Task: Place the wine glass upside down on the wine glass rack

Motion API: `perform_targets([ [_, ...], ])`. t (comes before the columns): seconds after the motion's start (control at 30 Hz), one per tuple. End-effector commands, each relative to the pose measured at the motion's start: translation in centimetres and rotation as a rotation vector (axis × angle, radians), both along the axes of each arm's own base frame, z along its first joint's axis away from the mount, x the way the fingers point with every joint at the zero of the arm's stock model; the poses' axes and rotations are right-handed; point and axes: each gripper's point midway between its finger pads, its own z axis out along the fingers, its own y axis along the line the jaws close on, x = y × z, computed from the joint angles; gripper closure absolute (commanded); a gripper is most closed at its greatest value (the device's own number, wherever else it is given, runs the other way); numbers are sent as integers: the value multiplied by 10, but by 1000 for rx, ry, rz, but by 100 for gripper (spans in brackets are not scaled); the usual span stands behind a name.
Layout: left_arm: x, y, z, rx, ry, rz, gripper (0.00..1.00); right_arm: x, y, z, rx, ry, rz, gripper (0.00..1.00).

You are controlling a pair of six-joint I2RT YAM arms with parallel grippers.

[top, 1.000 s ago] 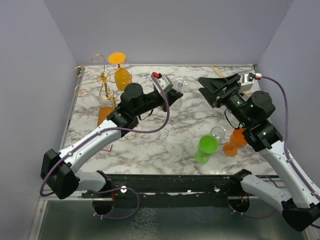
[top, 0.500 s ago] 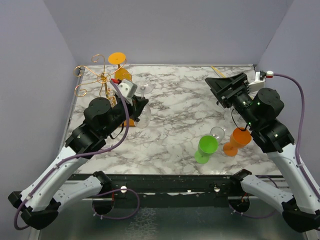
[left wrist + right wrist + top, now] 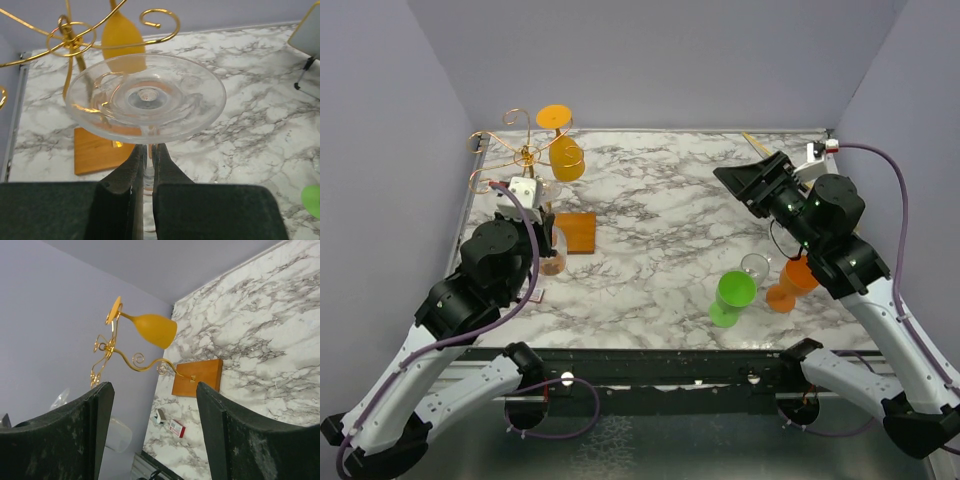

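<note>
Gold wire of the rack point(image 3: 525, 155) is seen at the far left corner, and an orange glass point(image 3: 563, 152) is hung upside down on one arm. Just before the rack, the stem of the clear wine glass point(image 3: 145, 97) is pinched by the left gripper point(image 3: 148, 167), with the foot held up in front of the spiral arms. Compared with half a second ago, the left arm has been drawn back to the left, so the wooden base point(image 3: 578, 232) is now uncovered. At the right, the right gripper point(image 3: 748, 182) is held spread and empty above the table point(image 3: 670, 210), nearly where it was. Below it, a green glass point(image 3: 732, 297), a small clear glass point(image 3: 755, 265) and a second orange glass point(image 3: 790, 283) are standing close together.
</note>
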Motion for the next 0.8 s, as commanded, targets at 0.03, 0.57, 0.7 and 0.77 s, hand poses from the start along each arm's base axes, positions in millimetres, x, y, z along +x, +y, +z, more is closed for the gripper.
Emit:
perform_targets([
  [0.03,-16,44,-15,-18,50,187,100,-8,12,5,-16,-42,89,29],
  [0.57,7,7,-2,9,25,94,100,-14,61,-16,-46,-17,383,27],
  [0.7,15,-29,2,-9,33,-38,100,-12,63,-14,-44,-24,390,27],
  [0.77,18,-44,-2,-4,47,-95,100,-11,66,-13,-37,-28,402,27],
])
